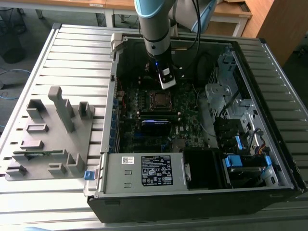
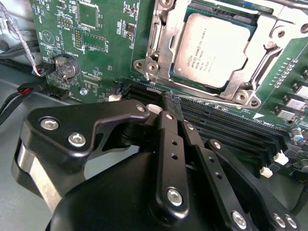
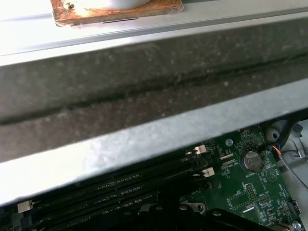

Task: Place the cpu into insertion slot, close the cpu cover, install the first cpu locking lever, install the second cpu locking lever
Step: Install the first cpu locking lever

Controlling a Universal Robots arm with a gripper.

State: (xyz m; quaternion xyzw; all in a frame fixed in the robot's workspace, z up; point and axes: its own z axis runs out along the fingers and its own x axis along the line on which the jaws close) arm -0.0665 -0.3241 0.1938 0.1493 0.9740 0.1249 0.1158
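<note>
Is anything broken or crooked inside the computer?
Nothing stands out. The cpu lies flat and square, with the cpu cover down around its edges. The gripper hangs beside it, near the long black slots. Nothing looks bent, cracked or spilled.

A grey slatted table (image 1: 72,53) was set on a grey floor (image 1: 33,26). Wooden desks (image 1: 233,12) were seen beyond it, and a wooden panel (image 1: 284,29) was seen at the exterior view's right. The scene was evenly lit.
</note>
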